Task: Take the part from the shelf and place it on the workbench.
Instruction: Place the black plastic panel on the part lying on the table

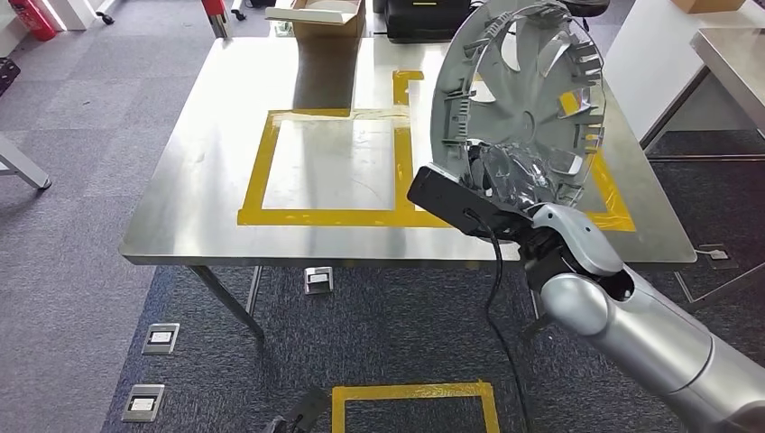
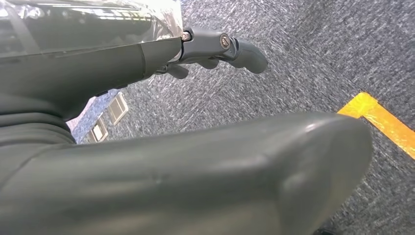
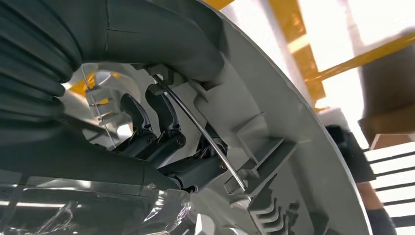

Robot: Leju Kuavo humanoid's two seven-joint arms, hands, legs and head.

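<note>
Right hand (image 1: pixel 505 180) grips silver wheel cover (image 1: pixel 528 81) upright above steel counter (image 1: pixel 194 189) (yellow-taped) | left hand (image 2: pixel 215 49) holds nothing, fingers slightly curled.

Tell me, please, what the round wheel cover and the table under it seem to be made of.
The round silver-grey wheel cover, held upright by the right hand, looks like moulded plastic with a glossy metallic paint: thin ribs and clips line its rim. The grey workbench table looks like brushed stainless steel, since it gives dull reflections. The yellow outlines on it are probably tape.

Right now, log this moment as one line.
right hand: holds wheel cover tilted above workbench | left hand: hanging, empty | placement: pending
</note>
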